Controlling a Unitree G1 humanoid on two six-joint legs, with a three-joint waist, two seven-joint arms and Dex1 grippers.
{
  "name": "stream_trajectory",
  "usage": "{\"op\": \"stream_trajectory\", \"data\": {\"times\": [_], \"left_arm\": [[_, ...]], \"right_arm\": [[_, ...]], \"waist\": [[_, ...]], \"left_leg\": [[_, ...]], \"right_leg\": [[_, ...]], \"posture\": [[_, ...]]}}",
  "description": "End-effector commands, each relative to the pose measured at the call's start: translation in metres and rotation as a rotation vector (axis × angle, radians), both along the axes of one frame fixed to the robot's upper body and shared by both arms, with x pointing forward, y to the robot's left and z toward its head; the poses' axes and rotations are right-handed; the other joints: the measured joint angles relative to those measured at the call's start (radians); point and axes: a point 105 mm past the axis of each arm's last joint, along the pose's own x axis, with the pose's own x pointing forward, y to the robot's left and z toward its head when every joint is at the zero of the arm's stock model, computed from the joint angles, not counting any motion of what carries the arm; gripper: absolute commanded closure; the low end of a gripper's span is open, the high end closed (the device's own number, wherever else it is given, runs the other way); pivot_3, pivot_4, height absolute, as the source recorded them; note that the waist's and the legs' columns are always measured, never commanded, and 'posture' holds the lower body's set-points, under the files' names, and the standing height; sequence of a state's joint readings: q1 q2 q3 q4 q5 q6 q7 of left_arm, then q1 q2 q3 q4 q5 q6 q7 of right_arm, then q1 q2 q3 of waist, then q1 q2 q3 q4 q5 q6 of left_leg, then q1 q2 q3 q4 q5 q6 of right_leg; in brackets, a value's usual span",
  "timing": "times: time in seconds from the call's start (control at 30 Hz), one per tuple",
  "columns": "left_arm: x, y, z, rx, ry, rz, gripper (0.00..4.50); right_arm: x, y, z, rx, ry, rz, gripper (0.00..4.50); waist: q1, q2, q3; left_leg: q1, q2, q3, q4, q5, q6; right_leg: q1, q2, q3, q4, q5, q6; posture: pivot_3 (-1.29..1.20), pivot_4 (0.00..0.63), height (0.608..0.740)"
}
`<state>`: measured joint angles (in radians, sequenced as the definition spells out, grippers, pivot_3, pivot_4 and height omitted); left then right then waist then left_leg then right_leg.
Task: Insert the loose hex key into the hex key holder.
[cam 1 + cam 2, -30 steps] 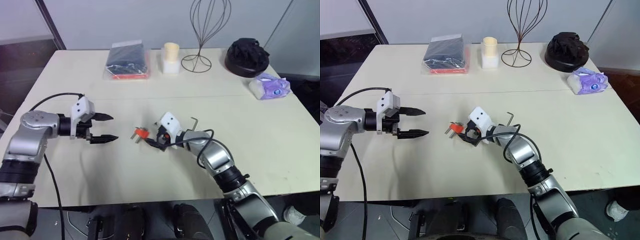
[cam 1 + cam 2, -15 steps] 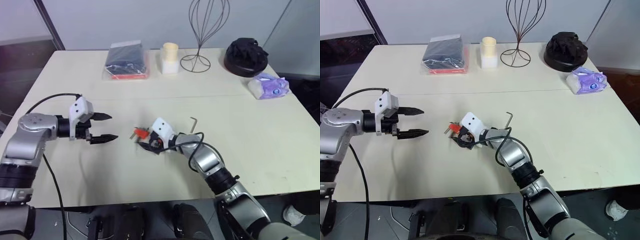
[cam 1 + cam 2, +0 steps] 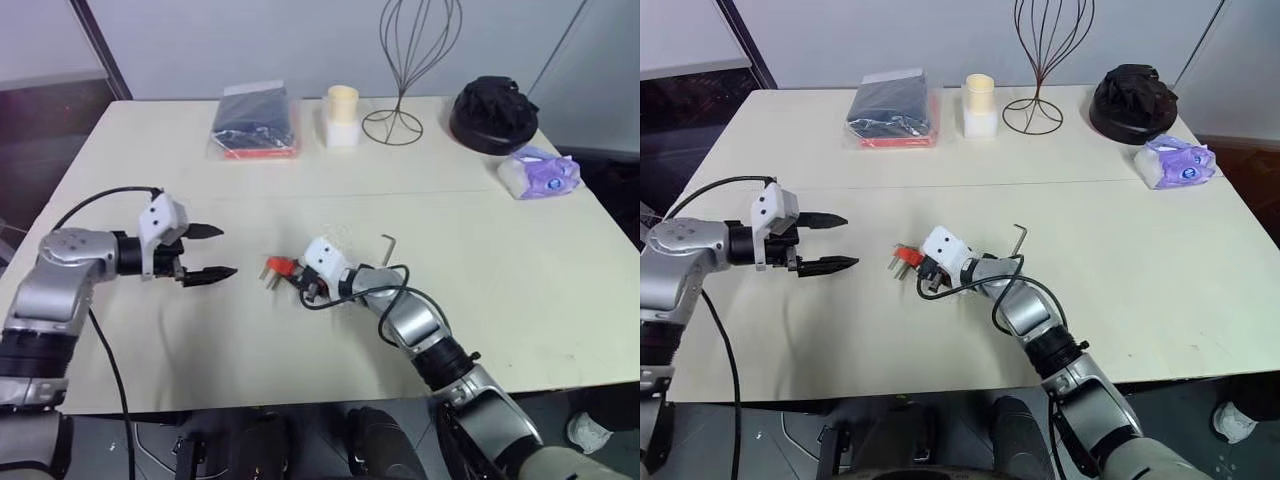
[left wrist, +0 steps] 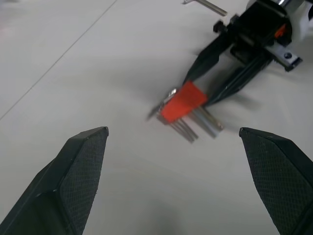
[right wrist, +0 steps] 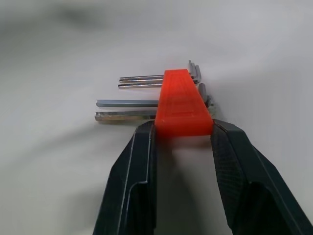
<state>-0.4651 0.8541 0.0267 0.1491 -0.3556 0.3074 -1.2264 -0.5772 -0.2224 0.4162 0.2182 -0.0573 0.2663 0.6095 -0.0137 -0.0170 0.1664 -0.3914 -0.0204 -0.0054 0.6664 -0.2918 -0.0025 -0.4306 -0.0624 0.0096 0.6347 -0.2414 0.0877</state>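
L arm reaches in from the left side, forearm about level, cable looping off the wrist. L tool (image 3: pixel 206 254) points toward centre, black fingers (image 4: pixel 78 178) spread wide w/ nothing between them. R arm runs up from lower right, elbow bent, wrist low. R tool (image 3: pixel 917 272) points left, fingertips (image 5: pixel 142 147) pressed on both sides of the hex key holder (image 5: pixel 182 103).

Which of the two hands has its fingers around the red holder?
The right hand: its fingers pinch the end of the holder. The left hand hangs open, well clear of it.
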Motion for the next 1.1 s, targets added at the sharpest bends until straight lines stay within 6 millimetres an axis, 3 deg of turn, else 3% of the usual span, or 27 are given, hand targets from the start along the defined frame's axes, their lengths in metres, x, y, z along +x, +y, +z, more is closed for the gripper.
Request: {"op": "stream_trajectory", "data": {"times": [0.03,0.17,0.27,0.37,0.57,0.83,1.1], "left_arm": [[0.011,0.003,0.014,-0.016,-0.066,0.023,0.0],[0.033,0.002,0.022,-0.123,-0.07,0.081,0.0],[0.049,-0.008,0.029,-0.212,-0.066,0.091,0.0],[0.062,-0.032,0.045,-0.353,-0.043,0.062,0.0],[0.069,-0.075,0.062,-0.494,-0.013,-0.038,0.0],[0.07,-0.113,0.068,-0.544,0.009,-0.151,0.0],[0.073,-0.127,0.069,-0.559,0.007,-0.181,0.0]], "right_arm": [[0.017,-0.014,0.07,-0.011,-0.338,0.014,3.49],[0.026,-0.037,0.119,-0.105,-0.619,0.039,3.49],[0.027,-0.05,0.139,-0.222,-0.815,0.08,3.49],[0.028,-0.06,0.154,-0.288,-0.955,0.115,3.49],[0.028,-0.062,0.155,-0.316,-1.049,0.162,3.49],[0.02,-0.056,0.154,-0.297,-1.091,0.203,3.49],[0.014,-0.052,0.152,-0.281,-1.091,0.218,3.49]], "waist": [[-0.001,0.0,0.0],[-0.001,0.0,0.0],[-0.001,0.0,0.0],[0.001,-0.001,0.0],[-0.012,-0.001,0.0],[-0.019,-0.001,0.0],[-0.021,-0.001,0.0]], "left_leg": [[0.0,0.0,0.0,0.0,0.0,0.0],[0.0,0.0,0.0,0.0,0.0,0.0],[0.0,0.0,0.0,0.0,0.0,0.0],[0.0,-0.001,0.001,0.001,0.0,0.0],[-0.001,0.0,0.002,0.0,0.0,0.0],[-0.001,0.0,0.002,0.001,0.0,0.0],[-0.001,0.0,0.002,0.001,0.0,0.0]], "right_leg": [[0.0,0.0,0.0,0.0,0.0,0.0],[0.0,0.001,-0.001,0.0,0.0,0.0],[0.0,0.001,-0.001,0.0,0.0,0.0],[0.0,0.001,-0.001,0.0,0.0,0.0],[0.0,0.001,0.0,0.0,0.0,0.0],[0.0,0.001,0.0,0.001,0.0,0.0],[0.0,0.001,0.0,0.0,0.0,0.0]], "posture": [[0.0,0.15,0.74],[0.0,0.15,0.74],[0.0,0.15,0.74],[0.0,0.15,0.74],[0.0,0.15,0.74],[0.0,0.15,0.74],[0.0,0.15,0.74]]}}
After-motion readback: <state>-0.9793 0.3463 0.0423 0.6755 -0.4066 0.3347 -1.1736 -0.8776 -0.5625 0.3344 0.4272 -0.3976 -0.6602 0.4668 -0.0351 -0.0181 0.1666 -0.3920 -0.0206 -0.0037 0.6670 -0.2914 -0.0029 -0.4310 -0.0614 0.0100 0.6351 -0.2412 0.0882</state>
